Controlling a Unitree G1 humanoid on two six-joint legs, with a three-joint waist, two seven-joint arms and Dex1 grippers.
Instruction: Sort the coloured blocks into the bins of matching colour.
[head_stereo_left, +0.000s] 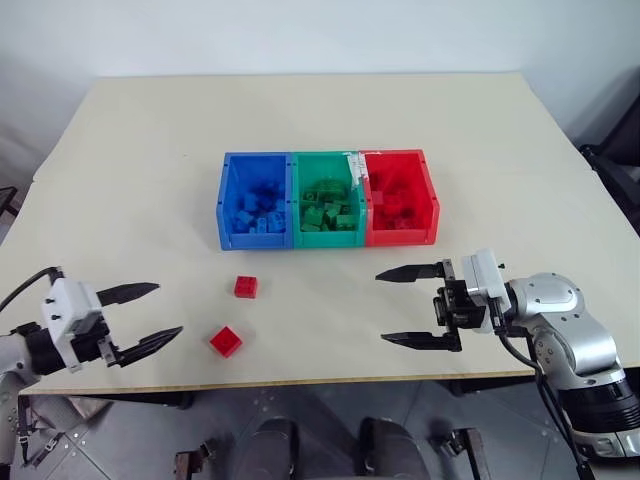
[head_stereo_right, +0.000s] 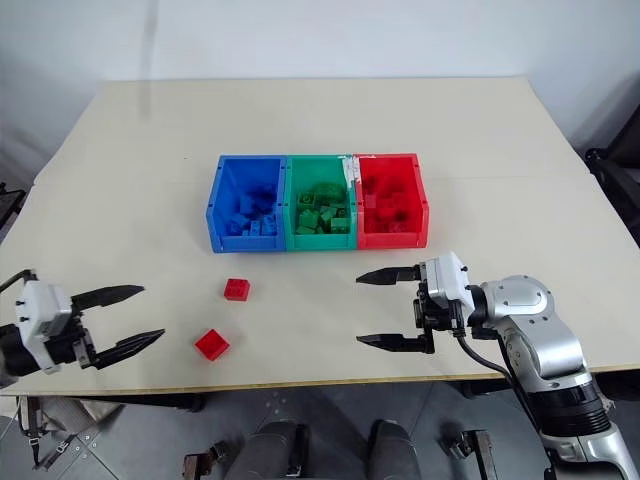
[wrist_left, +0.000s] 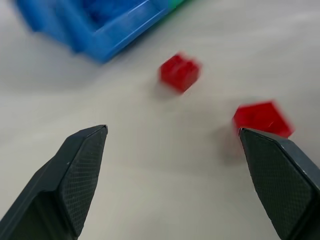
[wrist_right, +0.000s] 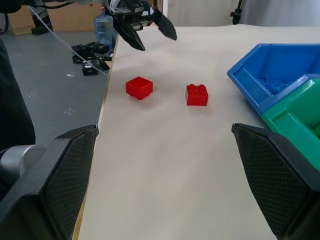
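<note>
Beige table (head_stereo_left: 150, 150) holds blue bin (head_stereo_left: 230, 200), green bin (head_stereo_left: 300, 238), red bin (head_stereo_left: 430, 205) — each with matching blocks (both end effectors spread, empty).

The two head views look from above and slightly behind the near edge of the table (head_stereo_left: 300, 110), facing forward and down; they see the whole tabletop, with the bins (head_stereo_left: 328, 199) near the centre, toward 12 o'clock. The right eye view shows the same scene, a little shifted.

The left wrist view sits low and close to the table, between its own fingers (wrist_left: 75, 170), and faces the two red blocks (wrist_left: 180, 71) and a corner of the blue bin (wrist_left: 100, 30).

The right wrist view looks level across the table from the right side. It shares both red blocks (wrist_right: 196, 94) with the left wrist view, and also sees the left gripper (wrist_right: 150, 27) at 11 o'clock.
</note>
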